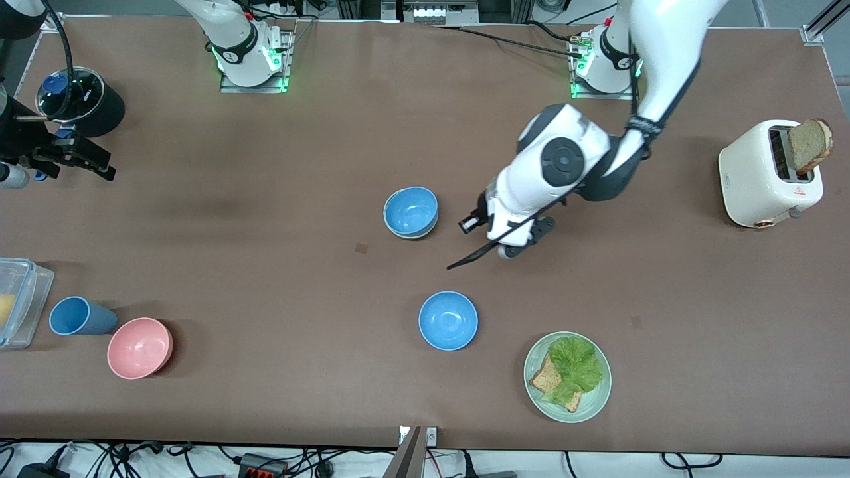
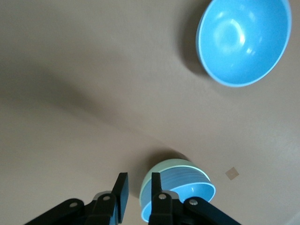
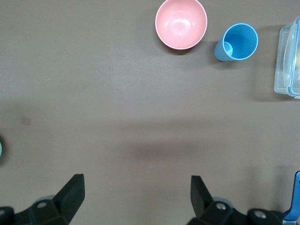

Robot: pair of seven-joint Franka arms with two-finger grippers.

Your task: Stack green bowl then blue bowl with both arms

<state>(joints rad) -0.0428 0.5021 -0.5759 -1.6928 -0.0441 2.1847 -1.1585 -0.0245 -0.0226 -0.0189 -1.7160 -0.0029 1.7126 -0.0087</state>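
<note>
A blue bowl (image 1: 411, 210) sits nested in the green bowl (image 1: 413, 236) at the table's middle; only the green rim shows under it. The stack also shows in the left wrist view: the green bowl (image 2: 171, 165) with the blue bowl (image 2: 185, 190) in it. The second blue bowl (image 1: 448, 320) stands alone nearer the front camera and shows in the left wrist view (image 2: 243, 40). My left gripper (image 2: 140, 199) is open and empty, right beside the stack on the side toward the left arm's end (image 1: 511, 247). My right gripper (image 3: 137, 192) is wide open and empty, waiting at the right arm's end (image 1: 99, 166).
A pale green plate (image 1: 597, 398) with lettuce and toast lies near the front edge. A white toaster (image 1: 764, 174) holds a bread slice. A pink bowl (image 1: 139, 347), a blue cup (image 1: 78, 316) and a clear container (image 1: 20, 302) stand at the right arm's end, with a black pot (image 1: 83, 101).
</note>
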